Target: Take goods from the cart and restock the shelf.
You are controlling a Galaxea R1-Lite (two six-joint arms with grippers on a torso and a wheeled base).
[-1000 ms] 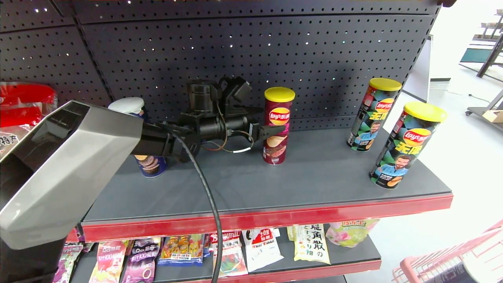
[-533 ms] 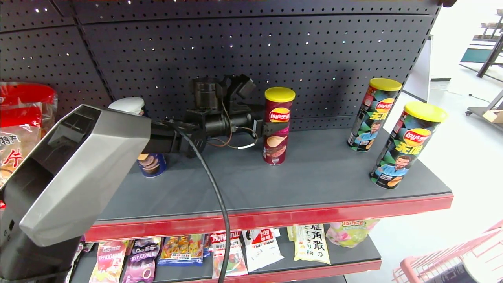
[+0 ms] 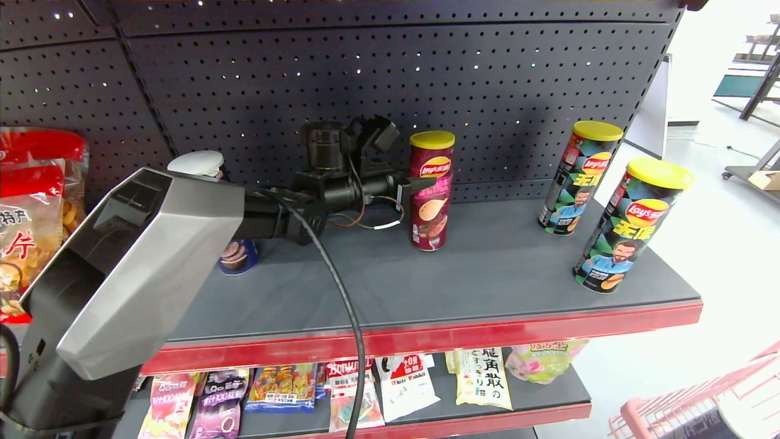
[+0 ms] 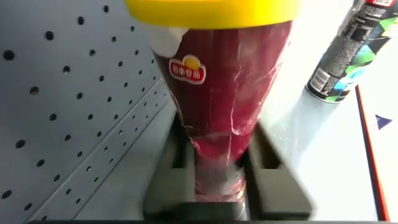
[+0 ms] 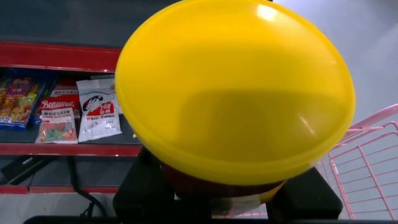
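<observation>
Fingers of the left gripper pinched the maroon can, which stood near the back of the shelf, and hid its middle. The right gripper clamped a second can, its body almost wholly hidden under its yellow lid. The left arm hid most of a blue can.

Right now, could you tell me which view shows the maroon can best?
The head view: the maroon can shows whole, lid to base, in the left tool. The left wrist view crops it close up. The right wrist view shows a second can instead.
</observation>
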